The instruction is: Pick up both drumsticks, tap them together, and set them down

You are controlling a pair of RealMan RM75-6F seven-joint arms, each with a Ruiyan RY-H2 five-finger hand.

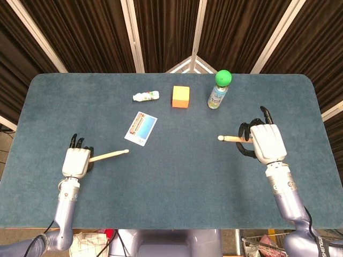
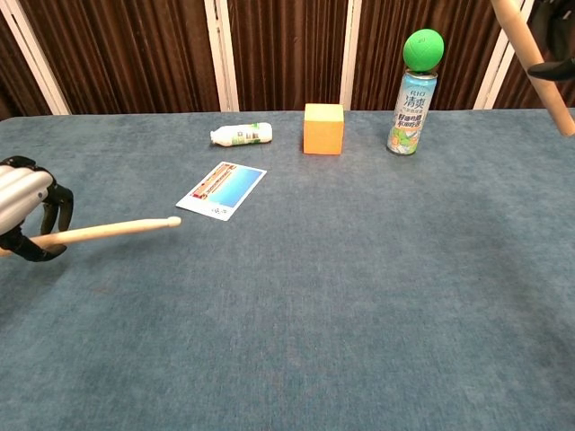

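My left hand [image 1: 76,161] grips one wooden drumstick [image 1: 109,156] by its butt at the table's front left. In the chest view that drumstick [image 2: 108,231] is lifted off the cloth, its tip angled up and to the right from my left hand [image 2: 20,208]. My right hand [image 1: 266,142] holds the other drumstick [image 1: 231,138] raised at the right side, tip pointing left. The chest view shows only a slanted length of this second drumstick [image 2: 532,65] at the top right corner, with the right hand [image 2: 559,36] mostly cut off.
A blue-and-white card [image 1: 141,128] lies just beyond the left stick's tip. Further back stand a small white bottle [image 1: 146,96] on its side, an orange cube [image 1: 181,97] and a drink can with a green ball on top. The blue cloth table [image 1: 177,176] spans both views.
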